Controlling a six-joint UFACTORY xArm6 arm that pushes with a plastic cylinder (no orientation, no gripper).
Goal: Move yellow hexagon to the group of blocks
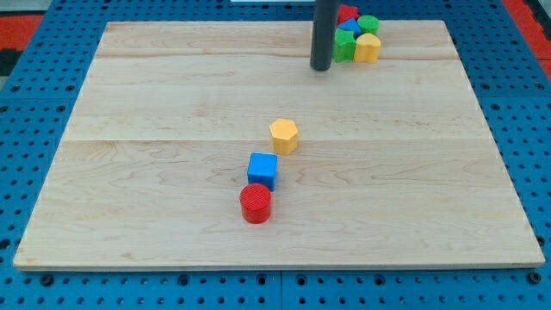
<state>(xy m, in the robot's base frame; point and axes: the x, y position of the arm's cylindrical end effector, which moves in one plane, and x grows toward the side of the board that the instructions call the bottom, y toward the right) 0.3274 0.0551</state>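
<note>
Camera view: my tip (pixel 321 67) rests on the bench (pixel 155 103) near the view's top, just left of a cluster of blocks (pixel 355 34). No hand shows, only the rod. The yellow hexagon (pixel 283 136) sits mid-bench, well apart from it, with a blue cube (pixel 263 170) and a red cylinder (pixel 256 203) below it.

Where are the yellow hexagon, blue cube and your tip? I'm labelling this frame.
yellow hexagon (pixel 283 135): camera view, top face.
blue cube (pixel 263 169): camera view, top face.
my tip (pixel 321 66): camera view, rod's very end.
</note>
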